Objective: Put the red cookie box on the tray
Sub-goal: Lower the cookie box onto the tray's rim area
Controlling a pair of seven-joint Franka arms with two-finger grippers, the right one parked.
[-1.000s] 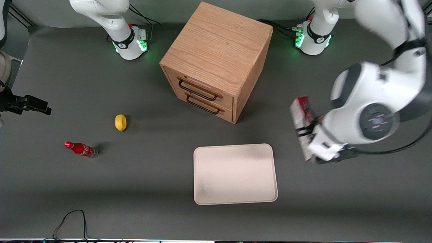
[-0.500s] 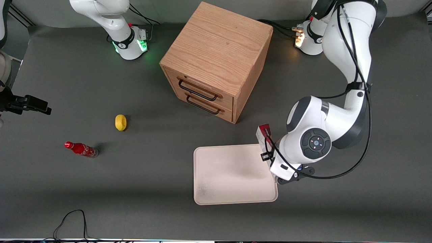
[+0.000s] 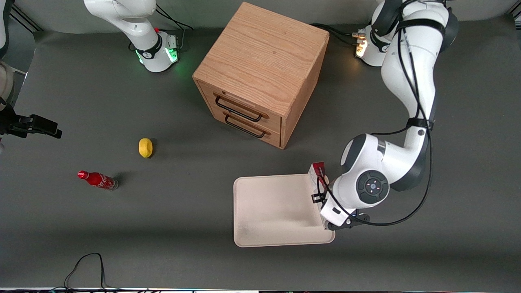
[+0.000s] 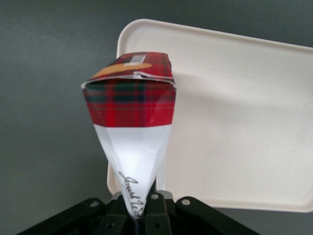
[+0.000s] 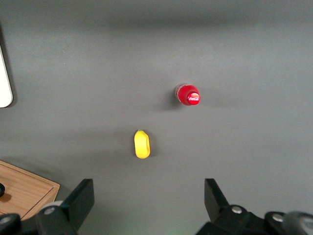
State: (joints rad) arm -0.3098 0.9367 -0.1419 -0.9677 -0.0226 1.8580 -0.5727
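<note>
The red cookie box (image 3: 316, 172) is a thin carton with a red tartan end and a white printed face. It stands on edge in my left gripper (image 3: 322, 202), which is shut on it. In the left wrist view the red cookie box (image 4: 131, 108) runs out from between the closed fingers of the gripper (image 4: 142, 215), pinched flat there. Box and gripper hang over the rim of the cream-white tray (image 3: 276, 211) at its working-arm end. Whether the box touches the tray (image 4: 234, 122) cannot be told.
A wooden drawer cabinet (image 3: 260, 73) with two black handles stands farther from the front camera than the tray. A yellow lemon (image 3: 145, 147) and a red cola bottle (image 3: 97, 180) lie toward the parked arm's end. A black cable (image 3: 87, 264) loops at the table's front edge.
My left arm has swung down and inward with the box, from well off the tray's working-arm end to over the tray's rim. In the last half second it shifted only slightly.
</note>
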